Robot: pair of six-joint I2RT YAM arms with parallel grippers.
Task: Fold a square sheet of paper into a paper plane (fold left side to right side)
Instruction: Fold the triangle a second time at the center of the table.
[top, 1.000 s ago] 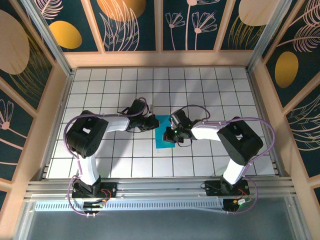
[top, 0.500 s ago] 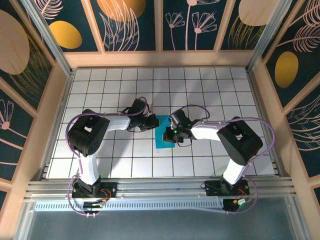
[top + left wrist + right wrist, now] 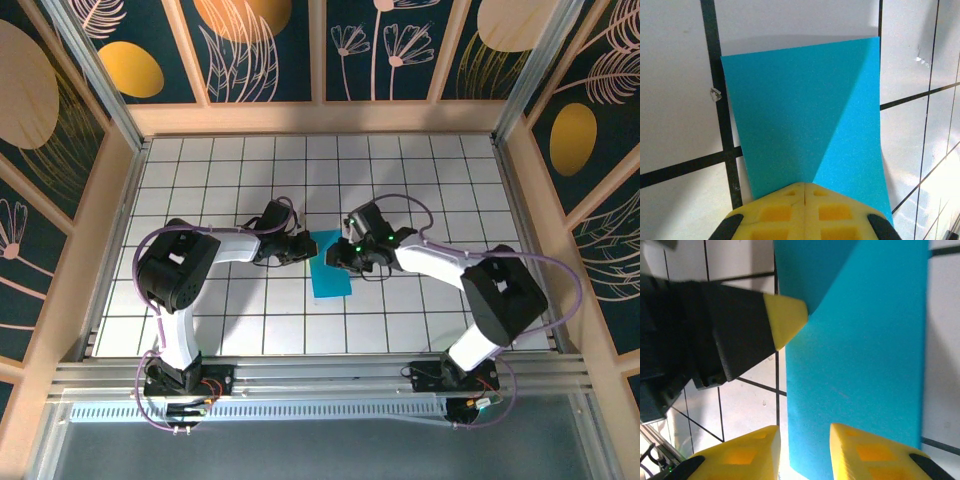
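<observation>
The square sheet of paper (image 3: 332, 278) lies on the white tiles as a narrow cyan-blue rectangle, folded in half. In the left wrist view the paper (image 3: 805, 110) runs away from my left gripper (image 3: 805, 186), whose yellow fingers are shut and rest tip-down on its near edge, half of the sheet in shadow. From above, the left gripper (image 3: 308, 247) sits at the paper's upper left and the right gripper (image 3: 339, 256) at its upper right. My right gripper (image 3: 802, 452) is open, one finger over the paper (image 3: 860, 350) and one over bare tile. The left gripper (image 3: 790, 315) touches the paper's side edge.
The white grid table (image 3: 230, 180) stretches around the paper on all sides. Wooden walls (image 3: 320, 115) with dark floral panels ring it. The metal rail (image 3: 320, 380) with both arm bases runs along the near edge.
The right arm's elbow has swung out to the right and its gripper has shifted slightly up along the paper. The left arm and the paper have hardly moved.
</observation>
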